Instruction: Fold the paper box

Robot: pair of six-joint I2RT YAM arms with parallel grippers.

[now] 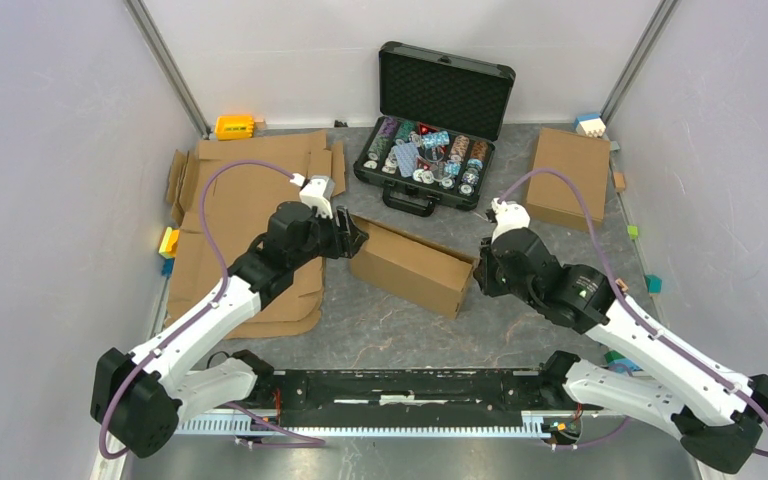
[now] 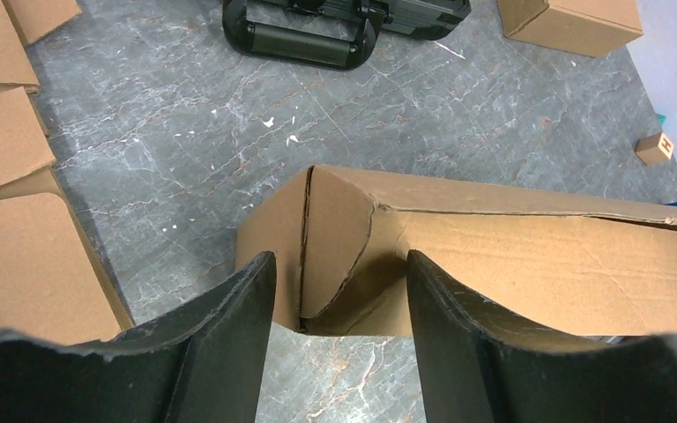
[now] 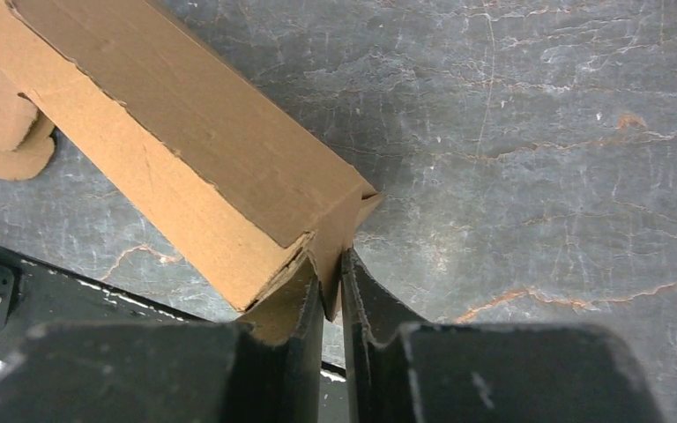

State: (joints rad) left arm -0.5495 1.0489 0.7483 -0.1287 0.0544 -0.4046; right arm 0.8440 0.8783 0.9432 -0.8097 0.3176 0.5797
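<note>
The paper box [image 1: 412, 265] is brown corrugated cardboard, partly folded into a long shape, lying slantwise in the middle of the table. My left gripper [image 1: 353, 238] is open at its left end. In the left wrist view the fingers [image 2: 238, 308] stand either side of the box's end flap [image 2: 335, 238] without closing on it. My right gripper [image 1: 480, 272] is at the box's right end. In the right wrist view its jaws are shut on the box's end wall [image 3: 339, 242], which sticks down between them. The box body [image 3: 185, 150] runs up and left.
An open black case [image 1: 430, 130] with colourful chips stands behind the box. Flat cardboard sheets [image 1: 250, 215] lie at left under my left arm. A closed brown box [image 1: 568, 175] sits at back right. Small coloured blocks lie along the walls. A black rail [image 1: 410, 385] runs along the near edge.
</note>
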